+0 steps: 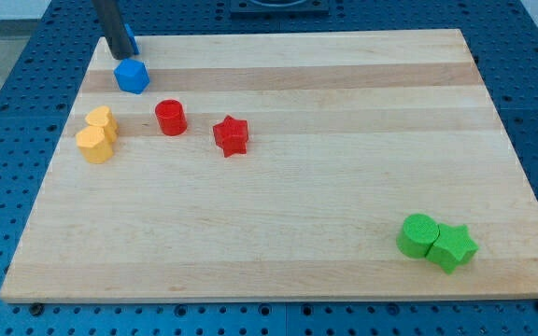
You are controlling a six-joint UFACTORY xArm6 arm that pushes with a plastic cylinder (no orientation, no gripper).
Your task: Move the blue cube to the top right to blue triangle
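The rod's tip [122, 54] sits at the tabletop's [344, 140] top-left corner, largely hiding a second blue block [134, 41] behind it; that block's shape cannot be made out. The blue cube [132, 77], faceted and bright, lies just below the tip. The end effector is a bare rod with nothing to open or close. The pale wooden board rests on blue perforated sheeting [7, 112].

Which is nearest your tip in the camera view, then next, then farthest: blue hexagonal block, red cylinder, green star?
From my tip, at the view's top left:
1. Blue hexagonal block, just below it.
2. Red cylinder, lower right.
3. Green star, far bottom right corner.
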